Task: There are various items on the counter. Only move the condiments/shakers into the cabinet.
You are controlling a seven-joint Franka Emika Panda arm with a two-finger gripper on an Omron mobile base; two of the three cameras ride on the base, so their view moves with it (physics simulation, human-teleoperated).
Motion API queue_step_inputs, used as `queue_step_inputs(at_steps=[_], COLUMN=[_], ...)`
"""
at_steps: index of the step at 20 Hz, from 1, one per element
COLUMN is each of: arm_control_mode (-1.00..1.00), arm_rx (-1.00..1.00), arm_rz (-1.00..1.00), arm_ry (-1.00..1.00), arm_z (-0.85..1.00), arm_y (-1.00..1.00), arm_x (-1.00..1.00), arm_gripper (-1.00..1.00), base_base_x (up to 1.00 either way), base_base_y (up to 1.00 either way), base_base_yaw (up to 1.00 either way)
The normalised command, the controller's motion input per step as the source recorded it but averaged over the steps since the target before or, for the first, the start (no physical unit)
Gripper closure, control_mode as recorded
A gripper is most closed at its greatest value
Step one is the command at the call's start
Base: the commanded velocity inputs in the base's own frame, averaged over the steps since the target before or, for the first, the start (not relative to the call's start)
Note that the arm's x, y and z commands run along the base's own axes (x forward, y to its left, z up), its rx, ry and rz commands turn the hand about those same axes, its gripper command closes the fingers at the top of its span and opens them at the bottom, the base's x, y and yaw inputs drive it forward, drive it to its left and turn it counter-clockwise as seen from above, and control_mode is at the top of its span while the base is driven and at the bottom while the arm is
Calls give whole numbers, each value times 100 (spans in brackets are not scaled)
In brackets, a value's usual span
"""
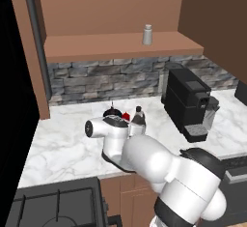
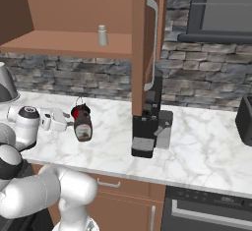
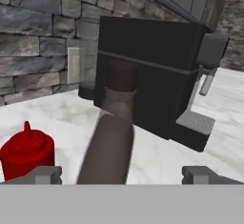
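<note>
Between the claw's [image 3: 122, 173] wide-spread tips, standing upright on the marble bench [image 3: 62, 116]: dark brown bottle [image 3: 112, 142], not yet gripped. Just left of the claw, sitting on the bench: red squeeze bottle [image 3: 26, 154]. Beyond the claw, looming behind the brown bottle: black coffee machine [image 3: 152, 70]. High above the claw, resting on the cabinet shelf [image 1: 120, 45]: pale shaker [image 1: 147, 34].

Coffee machine [image 3: 152, 75] blocks right of brown bottle [image 3: 112, 142]; red bottle [image 3: 26, 154] crowds left; shelf [image 1: 96, 45] open beside shaker [image 1: 147, 34].
</note>
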Motion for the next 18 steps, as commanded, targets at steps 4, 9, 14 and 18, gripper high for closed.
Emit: queue_step_inputs(at_steps=[4,9,14,18], arm_control_mode=[-100,-100,-100,-100], arm_rx=[0,0,0,0], arm_rz=[0,0,0,0], arm_ry=[5,1,1,0], arm_z=[-20,-10,-6,-12], arm_y=[0,0,0,0], arm_x=[11,5,1,0], arm_gripper=[-100,-100,-100,-100], base_base_x=[0,0,0,0], base_base_y=[0,0,0,0], base_base_yaw=[0,0,0,0])
